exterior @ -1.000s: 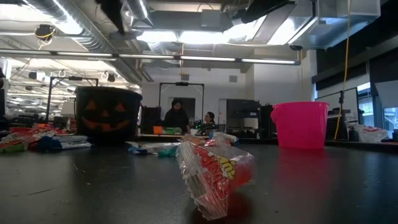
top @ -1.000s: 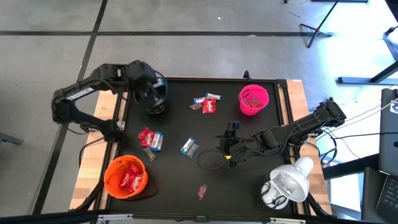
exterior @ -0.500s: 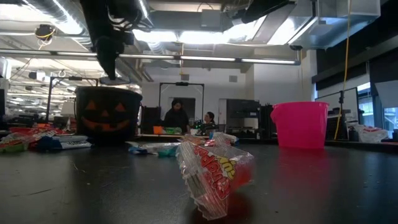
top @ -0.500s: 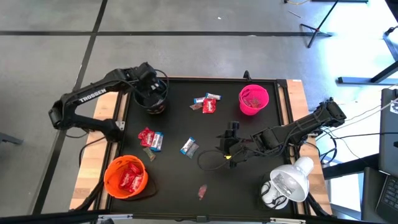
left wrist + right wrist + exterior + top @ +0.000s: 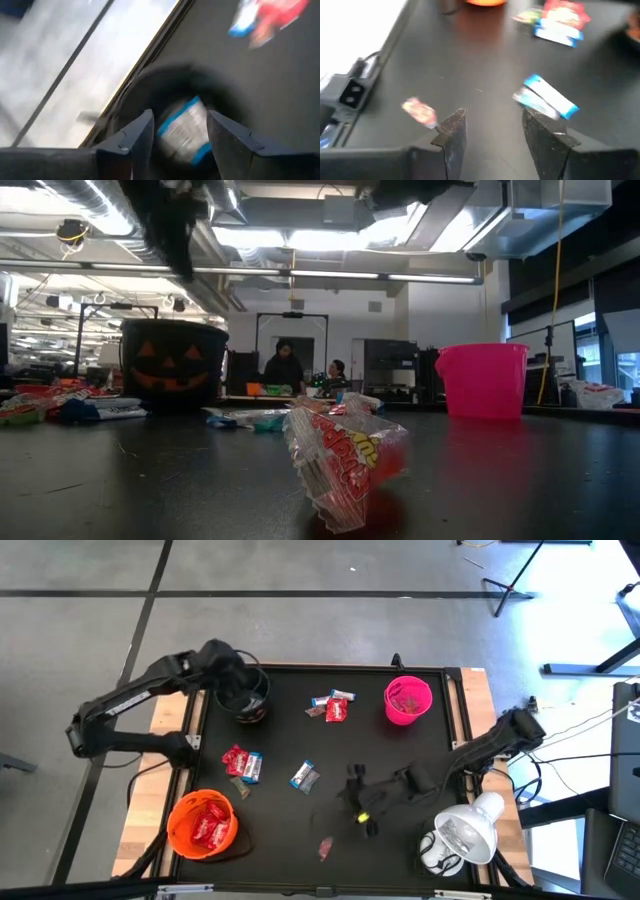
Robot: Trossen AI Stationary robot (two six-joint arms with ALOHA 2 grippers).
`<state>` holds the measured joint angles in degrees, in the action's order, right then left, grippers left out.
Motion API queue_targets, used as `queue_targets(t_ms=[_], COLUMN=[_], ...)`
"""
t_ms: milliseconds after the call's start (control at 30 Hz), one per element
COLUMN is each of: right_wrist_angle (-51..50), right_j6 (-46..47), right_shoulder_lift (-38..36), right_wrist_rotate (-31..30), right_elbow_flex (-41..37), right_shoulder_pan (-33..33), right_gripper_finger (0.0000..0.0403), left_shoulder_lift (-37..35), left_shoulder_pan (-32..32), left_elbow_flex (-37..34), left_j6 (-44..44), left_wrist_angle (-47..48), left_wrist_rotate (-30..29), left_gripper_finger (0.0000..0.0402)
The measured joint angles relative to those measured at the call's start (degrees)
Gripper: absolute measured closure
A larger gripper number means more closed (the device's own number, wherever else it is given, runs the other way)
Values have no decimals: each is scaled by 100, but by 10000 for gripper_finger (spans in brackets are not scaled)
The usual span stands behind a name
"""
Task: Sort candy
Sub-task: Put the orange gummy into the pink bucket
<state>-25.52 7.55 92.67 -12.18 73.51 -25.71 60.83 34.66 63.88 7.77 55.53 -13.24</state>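
Both claws open; candy [image 5: 545,97] scattered

Red candy [image 5: 236,759]: shiny, loose on bench; more fills orange bowl.
Blue-white candy [image 5: 303,776]: mid-bench; another lies in black bowl.

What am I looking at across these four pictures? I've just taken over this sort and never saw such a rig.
Two dark robot arms work at a black table. One picture looks straight down, one sits at table height, and one comes from each wrist. The left gripper hangs open over the black bowl, where a blue-and-white candy lies. The right gripper is open and empty above the table, near another blue-and-white candy. More candy lies loose, with an orange bowl and a pink bowl.
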Motion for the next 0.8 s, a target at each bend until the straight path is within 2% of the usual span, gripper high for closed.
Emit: queue_targets(t_ms=[133,233,467,633,800], right_wrist_angle=[411,677,1207,1635,1863], right_j6=[-174,-216,-339,-340,-201], right_shoulder_lift=[614,1022,1689,2094,2449], right_wrist_rotate=[524,973,1686,2095,2185], right_elbow_flex=[-1,-3,-3,-3,-3], right_shoulder_pan=[-114,-162,-171,-165,-167], right_gripper_finger=[214,214,214,214,214], left_shoulder_lift=[-587,-987,-1220,-1000,-860], left_shoulder_pan=[-667,-1321,-2844,-3841,-4230], left_elbow_flex=[0,0,-19,-452,-880], left_j6=[-293,-739,-1662,-1367,-1064], left_wrist_angle=[-702,-1275,-2169,-3434,-4575], left_wrist_rotate=[823,942,886,347,154], left_gripper_finger=[228,228,227,227,227])
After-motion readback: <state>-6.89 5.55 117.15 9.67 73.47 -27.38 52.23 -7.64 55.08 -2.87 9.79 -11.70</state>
